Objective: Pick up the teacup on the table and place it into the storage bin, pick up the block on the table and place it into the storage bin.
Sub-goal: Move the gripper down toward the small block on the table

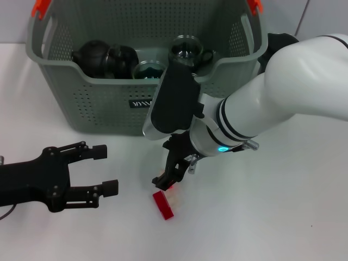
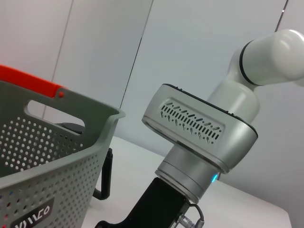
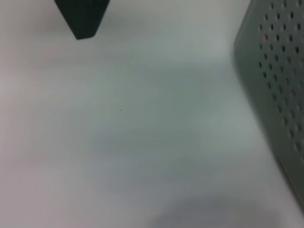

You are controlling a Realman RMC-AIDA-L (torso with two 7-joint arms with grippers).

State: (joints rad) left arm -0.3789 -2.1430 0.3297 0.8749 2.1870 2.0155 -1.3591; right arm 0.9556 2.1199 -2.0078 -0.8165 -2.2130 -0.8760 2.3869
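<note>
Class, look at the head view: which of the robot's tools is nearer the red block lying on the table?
The right tool is nearer, poised just above the red block. The left tool sits open, off to the block's left.

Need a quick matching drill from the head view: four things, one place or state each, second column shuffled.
1. red block
2. storage bin
3. left claw
4. right claw

A. open, raised over the table, on the robot's left
B. just above the block
C. flat on the table, in front of the bin
D. at the back of the table, dark teaware inside

Pairs: 1-C, 2-D, 3-A, 4-B
</note>
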